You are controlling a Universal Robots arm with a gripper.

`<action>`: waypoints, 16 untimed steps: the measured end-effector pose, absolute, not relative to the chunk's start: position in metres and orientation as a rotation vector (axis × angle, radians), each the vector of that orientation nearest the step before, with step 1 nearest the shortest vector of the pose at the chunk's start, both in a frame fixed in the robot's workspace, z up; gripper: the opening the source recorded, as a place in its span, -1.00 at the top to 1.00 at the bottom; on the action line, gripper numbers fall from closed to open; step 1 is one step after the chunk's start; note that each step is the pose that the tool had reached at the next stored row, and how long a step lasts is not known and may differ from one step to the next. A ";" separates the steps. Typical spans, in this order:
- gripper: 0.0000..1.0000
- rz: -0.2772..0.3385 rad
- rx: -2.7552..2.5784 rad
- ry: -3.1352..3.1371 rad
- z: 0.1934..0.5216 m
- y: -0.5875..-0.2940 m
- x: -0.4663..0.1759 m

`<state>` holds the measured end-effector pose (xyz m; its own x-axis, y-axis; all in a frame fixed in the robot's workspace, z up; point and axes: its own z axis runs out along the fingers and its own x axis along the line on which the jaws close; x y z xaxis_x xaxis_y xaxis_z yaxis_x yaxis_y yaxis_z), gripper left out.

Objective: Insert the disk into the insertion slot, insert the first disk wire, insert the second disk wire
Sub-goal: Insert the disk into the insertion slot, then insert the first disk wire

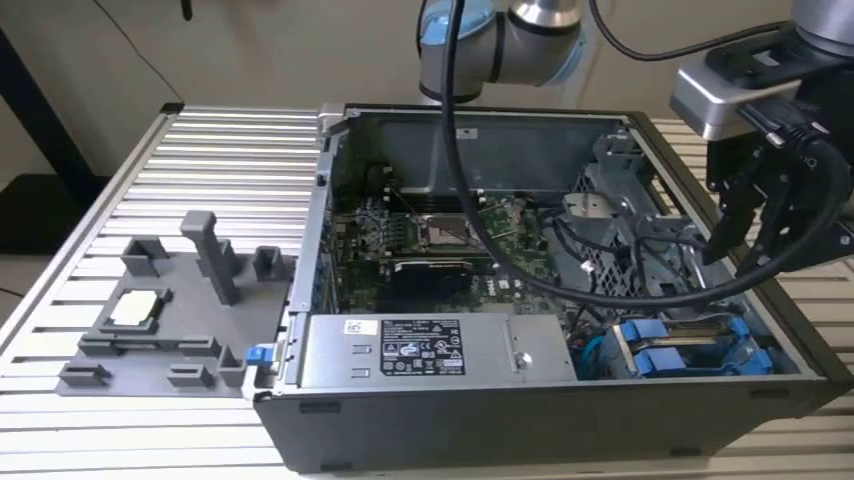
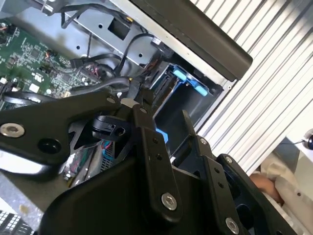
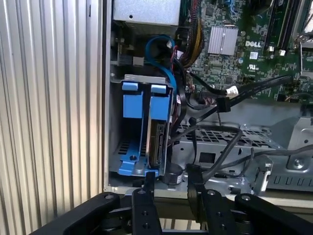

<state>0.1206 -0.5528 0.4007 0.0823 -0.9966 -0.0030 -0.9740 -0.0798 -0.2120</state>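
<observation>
**Disk [image 3: 157,142]** standing on edge inside the insertion slot [image 3: 145,78], seated beside the blue rails [image 3: 133,105]; in the exterior view this bay sits at the lower right of the frame, in the corner of the open computer case [image 1: 534,425], to the exterior view's right of the power-supply box [image 1: 427,350].

**Wires:** a black plug [image 3: 222,104] on a loose wire lies free over the perforated cage [image 3: 220,142], apart from the disk; a blue wire [image 3: 164,58] loops near the slot's far end.

**Gripper [image 3: 171,174]:** fingers [image 3: 148,188] parted and holding nothing, hovering just outside the case wall next to the slot.

**Step, as judged:** seating of the disk appears complete; wire insertion is in hand, with at least the free plug unconnected; whether any other wire reaches the disk cannot be told.

**Requirement, as judged:** a firm pinch on the plug body, not the wire; the plug squared to the disk's connector edge; a path clear of neighbouring cables.
</observation>
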 end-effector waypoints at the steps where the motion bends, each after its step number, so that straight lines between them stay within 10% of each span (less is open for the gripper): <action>1: 0.19 -0.215 -2.187 2.015 0.401 -0.550 0.119; 16: 0.19 -0.299 -2.154 1.973 0.390 -0.536 0.106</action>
